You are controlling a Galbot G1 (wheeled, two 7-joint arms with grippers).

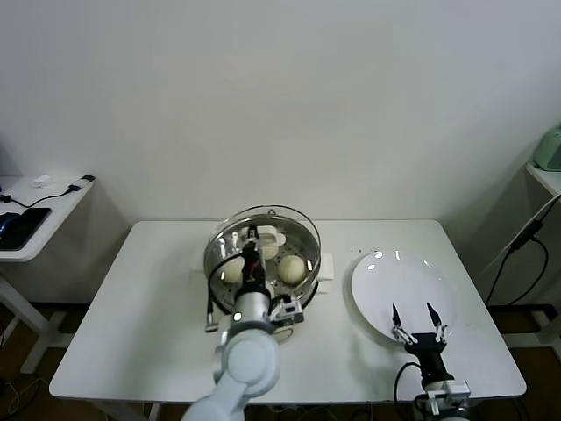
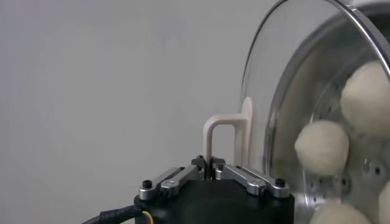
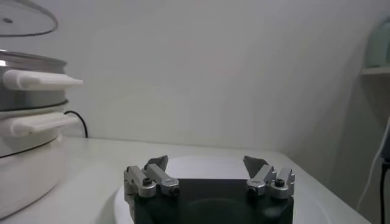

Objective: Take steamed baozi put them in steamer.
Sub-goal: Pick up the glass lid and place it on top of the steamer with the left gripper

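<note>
The steamer point(image 1: 310, 253) is a steel pot on a cream base at the table's middle back. Baozi lie inside it; four show in the head view point(image 1: 292, 267) point(image 1: 232, 274). My left gripper point(image 1: 250, 252) is above the pot, shut on the cream handle point(image 2: 214, 137) of the round glass lid point(image 2: 286, 79), which it holds tilted over the pot. Four baozi point(image 2: 322, 147) show through the lid. My right gripper point(image 1: 419, 328) is open and empty, low over the flat white plate point(image 1: 386, 276). It also shows in the right wrist view point(image 3: 206, 162).
The steamer's side handles point(image 3: 42, 80) and base point(image 3: 24, 143) stand left of the plate's rim point(image 3: 122, 198). A cable runs behind the base. A side table with a dark device point(image 1: 22, 224) is at the far left, and a shelf point(image 1: 548, 171) at the far right.
</note>
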